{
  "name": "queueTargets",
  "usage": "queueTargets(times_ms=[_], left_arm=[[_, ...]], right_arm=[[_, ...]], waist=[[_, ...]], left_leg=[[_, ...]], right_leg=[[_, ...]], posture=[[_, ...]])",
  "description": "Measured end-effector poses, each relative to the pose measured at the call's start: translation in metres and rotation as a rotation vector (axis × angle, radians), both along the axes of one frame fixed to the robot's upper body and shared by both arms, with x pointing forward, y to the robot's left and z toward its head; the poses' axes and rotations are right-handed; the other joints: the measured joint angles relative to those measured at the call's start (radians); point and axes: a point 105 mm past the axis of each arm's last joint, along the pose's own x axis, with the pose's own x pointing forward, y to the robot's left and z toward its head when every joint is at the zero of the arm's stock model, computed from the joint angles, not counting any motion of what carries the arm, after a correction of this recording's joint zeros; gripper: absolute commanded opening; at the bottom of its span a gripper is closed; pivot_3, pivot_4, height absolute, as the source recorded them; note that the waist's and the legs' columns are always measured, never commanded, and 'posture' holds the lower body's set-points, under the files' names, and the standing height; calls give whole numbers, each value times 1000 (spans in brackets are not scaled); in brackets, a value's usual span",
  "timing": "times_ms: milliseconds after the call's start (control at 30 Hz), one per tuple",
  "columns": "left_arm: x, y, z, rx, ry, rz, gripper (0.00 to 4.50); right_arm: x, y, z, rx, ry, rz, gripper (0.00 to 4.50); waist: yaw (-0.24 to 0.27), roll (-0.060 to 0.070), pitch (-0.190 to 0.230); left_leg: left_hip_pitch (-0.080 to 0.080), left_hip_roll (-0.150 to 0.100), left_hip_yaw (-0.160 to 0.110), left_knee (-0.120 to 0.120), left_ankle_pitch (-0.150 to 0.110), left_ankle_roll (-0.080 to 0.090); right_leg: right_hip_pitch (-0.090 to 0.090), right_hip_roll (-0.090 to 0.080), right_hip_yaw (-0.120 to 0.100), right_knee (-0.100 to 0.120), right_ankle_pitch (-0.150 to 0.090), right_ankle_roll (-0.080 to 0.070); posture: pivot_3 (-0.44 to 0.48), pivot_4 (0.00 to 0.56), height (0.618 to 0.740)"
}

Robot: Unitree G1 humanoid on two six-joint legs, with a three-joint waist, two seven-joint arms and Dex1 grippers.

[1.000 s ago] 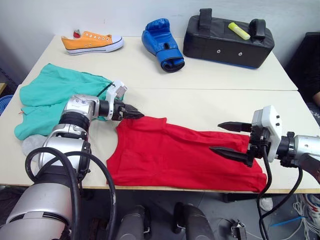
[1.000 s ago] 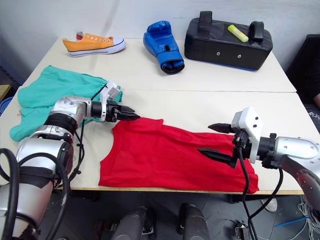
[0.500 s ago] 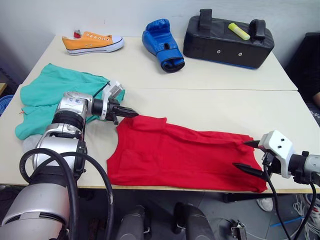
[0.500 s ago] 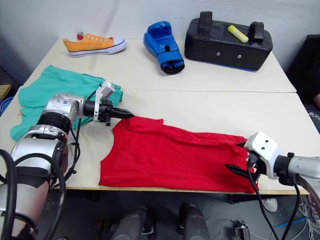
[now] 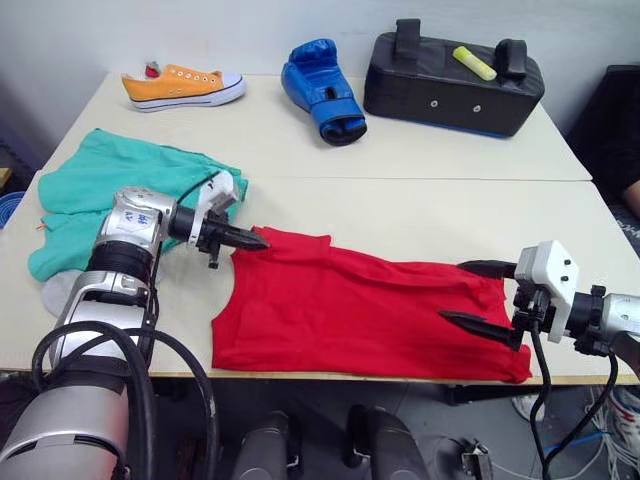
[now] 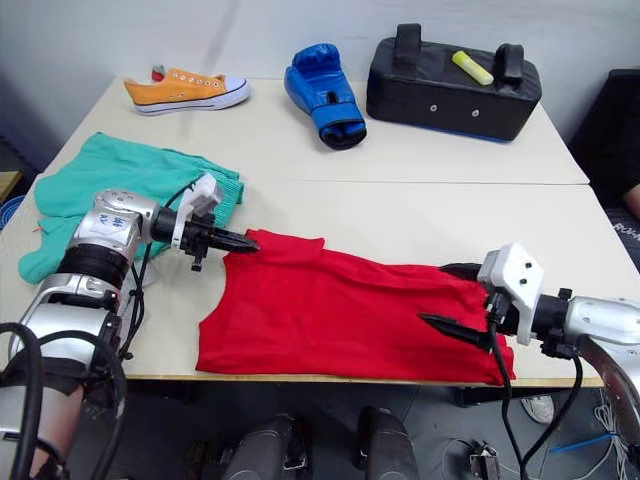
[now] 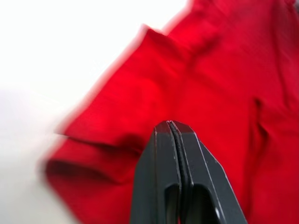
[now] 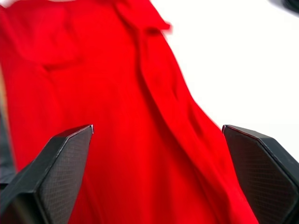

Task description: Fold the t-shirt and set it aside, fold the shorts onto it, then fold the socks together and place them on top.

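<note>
The left gripper [image 5: 255, 240], jaws pressed together and empty, points at the left corner of the t-shirt [image 5: 360, 310], lying flat near the table's [image 5: 420, 200] front edge; the right gripper [image 5: 478, 295], spread wide, straddles its right end, seemingly ready to pinch for folding.

A bright red short-sleeved cloth t-shirt [image 5: 360, 310] lies spread and lightly rumpled along the near edge of a pale table [image 5: 420, 200], one sleeve corner turned up. Teal-green soft fabric shorts [image 5: 110, 195] sprawl unfolded at the table's left side, a light grey knit sock [image 5: 60, 292] lying in front of them.
</note>
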Motion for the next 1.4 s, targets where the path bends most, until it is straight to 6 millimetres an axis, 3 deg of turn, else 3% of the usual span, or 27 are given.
queueTargets(times_ms=[100, 200, 300, 400, 500, 600, 700, 900, 933, 1233, 1400], left_arm=[[6, 0, 15, -63, -19, 39, 1527], [14, -4, 16, -100, 9, 112, 2471], [23, -7, 7, -107, 51, 200, 2471], [26, -11, -3, -89, 72, 239, 2511], [28, -15, -13, -48, 81, 252, 2511], [28, -18, -17, -20, 80, 239, 2511], [27, -17, -21, -2, 86, 235, 1916], [23, -16, -25, 6, 112, 207, 0], [22, -17, -25, 3, 118, 201, 0], [12, -16, -22, -15, 166, 124, 0], [17, -10, -19, -11, 124, 166, 0]], right_arm=[[12, -20, -11, -61, 10, -129, 4500], [17, -39, -29, -128, 51, -241, 4500], [17, -51, -50, -195, 99, -309, 4500], [19, -60, -57, -249, 87, -347, 3854], [20, -64, -60, -351, 13, -325, 2851], [21, -65, -59, -394, -29, -314, 2851], [22, -67, -59, -400, -49, -326, 2298], [20, -68, -63, -400, -50, -329, 173], [20, -68, -63, -400, -50, -328, 18], [19, -67, -63, -399, -56, -315, 18], [19, -66, -63, -397, -56, -307, 18]], waist=[[6, 0, 0], [8, 0, 0], [5, 0, 0], [-2, 0, 0], [-6, -1, 0], [-7, -1, 0], [-9, -1, -1], [-11, -1, -1], [-12, -1, -1], [-18, -1, -1], [-17, -1, -1]], left_leg=[[0, -1, 1, 0, 0, 1], [0, -1, 0, 0, 0, 1], [0, -1, 1, 0, 0, 1], [0, 0, 2, 0, 0, 0], [0, 0, 2, 0, 1, -1], [1, 0, 2, 0, 1, -1], [1, 0, 2, 0, 1, -1], [1, 0, 2, 0, 1, -1], [1, 0, 2, 0, 1, -1], [1, 0, 2, 0, 1, -1], [1, 0, 2, 0, 1, -1]], right_leg=[[0, 0, 0, 0, 0, 0], [0, 0, -1, 1, 0, 0], [0, 1, 0, 1, 0, 0], [0, 2, 0, 1, 0, 0], [0, 2, 0, 1, 0, 1], [0, 2, 1, 1, 0, 1], [0, 2, 1, 1, 0, 1], [0, 1, 1, 1, 0, 1], [0, 1, 1, 1, 0, 1], [0, 2, 1, 1, 0, 0], [0, 1, 1, 1, 0, 0]], posture=[[0, 150, 740], [0, 150, 740], [0, 150, 740], [0, 150, 740], [0, 150, 740], [0, 150, 740], [0, 150, 740], [0, 150, 740], [0, 150, 740], [0, 150, 740], [0, 150, 740]])
